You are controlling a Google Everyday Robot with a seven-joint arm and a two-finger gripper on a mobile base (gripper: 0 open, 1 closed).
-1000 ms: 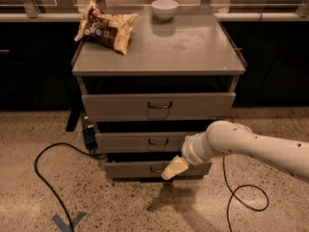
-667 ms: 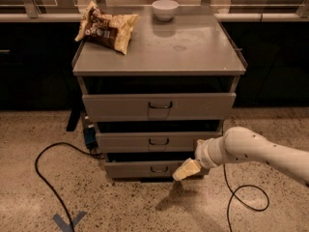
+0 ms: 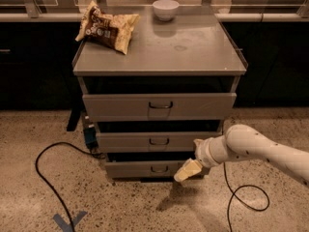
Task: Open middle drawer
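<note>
The grey metal cabinet (image 3: pixel 159 52) has three drawers stacked. The middle drawer (image 3: pixel 125 142) has a flat grey front with a small dark wire handle (image 3: pixel 159 141) at its centre. None of its inside shows. My gripper (image 3: pixel 187 170) is on the white arm coming in from the right. It hangs low in front of the right part of the bottom drawer (image 3: pixel 130 169), below and to the right of the middle drawer's handle, and touches neither handle.
A chip bag (image 3: pixel 107 29) and a white bowl (image 3: pixel 165 8) sit on the cabinet top. The taller top drawer (image 3: pixel 120 106) sticks out a little. Black cables (image 3: pixel 46 178) lie on the speckled floor to the left and right (image 3: pixel 248 197). Blue tape (image 3: pixel 67 221) marks the floor.
The gripper and arm have shifted a little to the right along the bottom drawer's front. The drawers have not moved.
</note>
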